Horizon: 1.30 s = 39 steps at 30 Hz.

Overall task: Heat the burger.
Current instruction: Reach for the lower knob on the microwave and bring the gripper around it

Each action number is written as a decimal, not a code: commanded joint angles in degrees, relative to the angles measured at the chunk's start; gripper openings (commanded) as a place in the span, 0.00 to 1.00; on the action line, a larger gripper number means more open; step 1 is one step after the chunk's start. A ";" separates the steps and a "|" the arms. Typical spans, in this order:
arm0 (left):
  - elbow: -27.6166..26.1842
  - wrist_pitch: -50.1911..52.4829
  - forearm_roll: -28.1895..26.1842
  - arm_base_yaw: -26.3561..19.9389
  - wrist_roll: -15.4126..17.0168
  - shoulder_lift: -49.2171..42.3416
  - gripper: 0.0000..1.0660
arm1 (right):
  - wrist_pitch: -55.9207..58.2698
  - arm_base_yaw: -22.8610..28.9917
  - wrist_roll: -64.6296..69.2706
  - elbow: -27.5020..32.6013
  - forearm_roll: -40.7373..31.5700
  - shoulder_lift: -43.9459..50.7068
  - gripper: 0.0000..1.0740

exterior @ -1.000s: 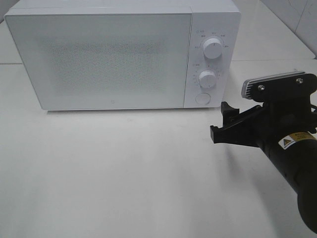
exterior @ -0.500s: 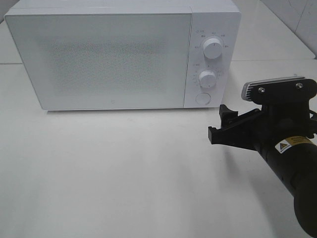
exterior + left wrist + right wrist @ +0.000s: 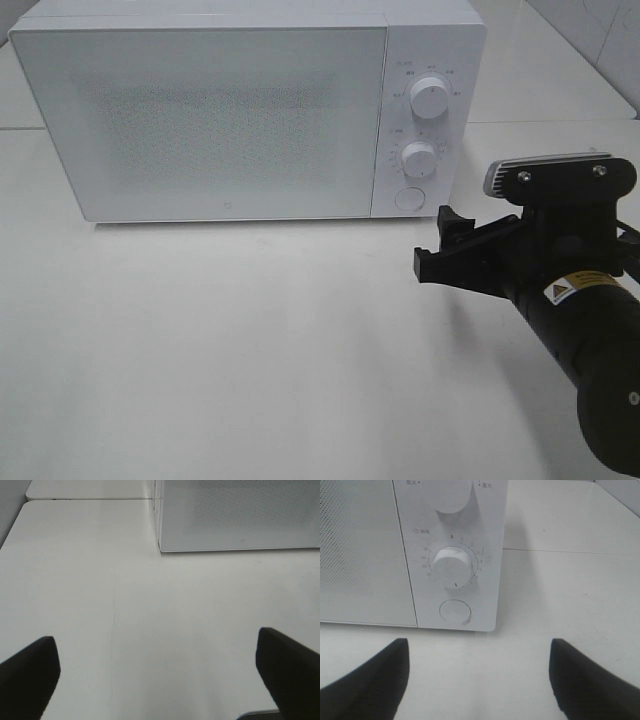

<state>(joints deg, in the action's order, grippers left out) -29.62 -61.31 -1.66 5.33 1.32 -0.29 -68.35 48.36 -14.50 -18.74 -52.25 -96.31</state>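
– While the microwave (image 3: 220, 120) door stands shut, where are the grippers?
– Noted: the right gripper (image 3: 440, 243) hangs before the button (image 3: 455, 612), jaws apart, empty. Over the table (image 3: 100, 580), the left gripper (image 3: 160, 675) has its jaws wide, empty.
– And the burger?
– Not visible; location cannot be told.

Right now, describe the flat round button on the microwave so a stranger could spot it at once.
Start at the big white microwave; its control strip runs down the right of its front. The button is the lowest of three round things there, under the upper knob and lower knob. Unlike them, it sits flat, with no scale printed around it.
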 commanded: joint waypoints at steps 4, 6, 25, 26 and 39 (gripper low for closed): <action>0.00 -0.06 -0.40 -0.11 0.11 -1.32 0.94 | -1.78 -0.40 -0.86 -3.27 1.60 -3.04 0.70; 0.00 -0.06 -0.40 -0.11 0.11 -1.32 0.94 | -1.89 -0.40 -0.86 -3.90 1.66 -3.67 0.70; 0.00 -0.06 -0.40 -0.11 0.11 -1.32 0.94 | 4.41 -10.83 -0.63 -17.88 14.44 -13.81 0.70; 0.00 -0.06 -0.40 -0.11 0.11 -1.32 0.94 | 4.41 -10.83 -0.63 -17.88 14.44 -13.81 0.70; 0.00 -0.06 -0.40 -0.11 0.11 -0.92 0.94 | 4.76 -14.50 0.00 -23.78 15.58 -18.56 0.70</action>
<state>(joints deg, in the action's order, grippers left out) -29.62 -61.31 -1.66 5.33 1.32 -0.29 -63.48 34.55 -14.73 -41.25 -37.36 -114.31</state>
